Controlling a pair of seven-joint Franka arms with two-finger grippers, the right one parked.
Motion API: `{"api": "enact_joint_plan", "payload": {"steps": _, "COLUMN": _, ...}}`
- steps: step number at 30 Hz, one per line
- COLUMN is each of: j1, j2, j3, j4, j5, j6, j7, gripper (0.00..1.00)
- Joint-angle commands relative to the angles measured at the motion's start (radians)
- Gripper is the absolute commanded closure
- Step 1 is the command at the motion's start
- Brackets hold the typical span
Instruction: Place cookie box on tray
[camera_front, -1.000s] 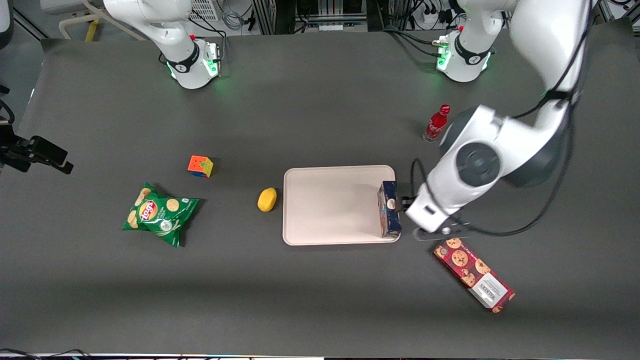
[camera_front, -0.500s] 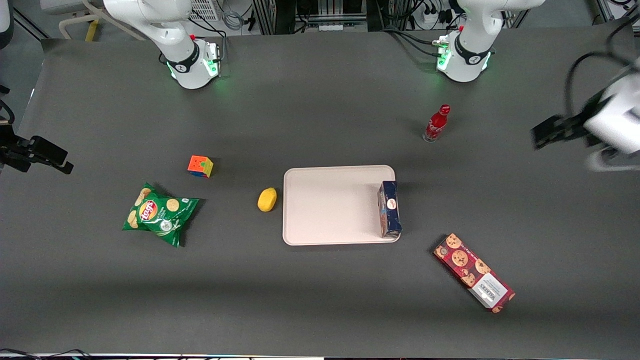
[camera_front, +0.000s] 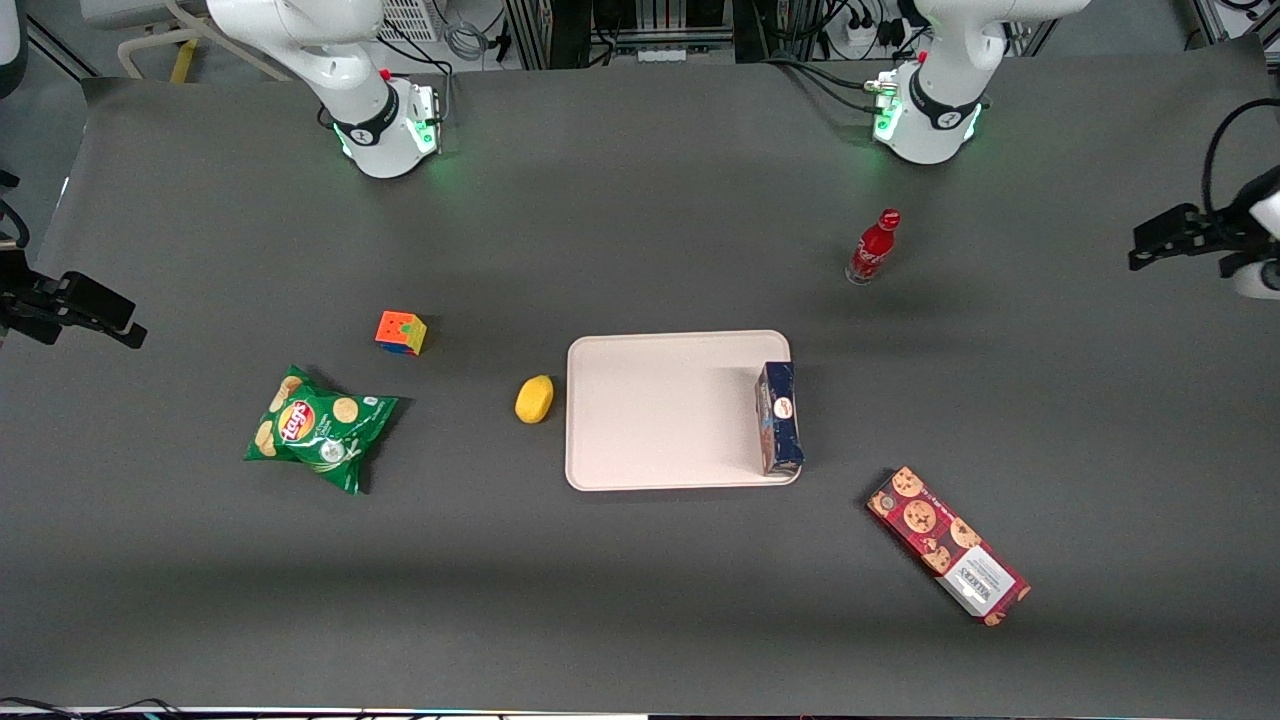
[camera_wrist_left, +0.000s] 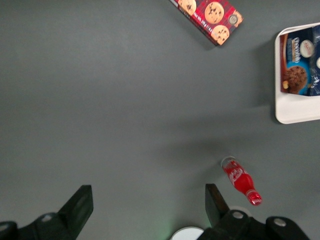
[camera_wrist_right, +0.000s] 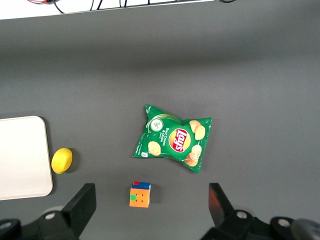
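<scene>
The cookie box (camera_front: 780, 417), dark navy with a brown-orange side, stands on the pale pink-beige tray (camera_front: 660, 410). It sits along the tray's short edge nearest the working arm's end of the table. In the left wrist view the cookie box (camera_wrist_left: 300, 60) shows a chocolate cookie picture and a round white logo, resting on the tray (camera_wrist_left: 296, 109). My gripper (camera_front: 1150, 245) hangs far from the tray, out at the working arm's end of the table. The gripper (camera_wrist_left: 148, 195) is open, its fingers wide apart with only bare dark table between them.
A long red cookie box (camera_front: 947, 545) lies nearer the front camera than the tray, toward the working arm's end. A red cola bottle (camera_front: 873, 247) stands farther from the camera. A lemon (camera_front: 534, 399), a colour cube (camera_front: 401, 332) and a green chips bag (camera_front: 317, 428) lie toward the parked arm's end.
One second ago my gripper was at the cookie box on the tray. It has let go and swung away to the working arm's end; the box stays where it stood.
</scene>
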Motion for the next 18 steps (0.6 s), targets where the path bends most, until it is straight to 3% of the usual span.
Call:
{"api": "enact_joint_plan", "payload": {"steps": 1, "j1": -0.016, "j2": -0.093, "j3": 0.008, "j4": -0.096, "j5": -0.007, "j6": 0.062, "j7": 0.016, "gripper": 0.00}}
{"api": "enact_joint_plan", "payload": {"steps": 18, "j1": -0.030, "j2": -0.041, "j3": -0.015, "j4": 0.053, "j5": -0.003, "j6": 0.036, "j7": -0.016, "gripper": 0.00}}
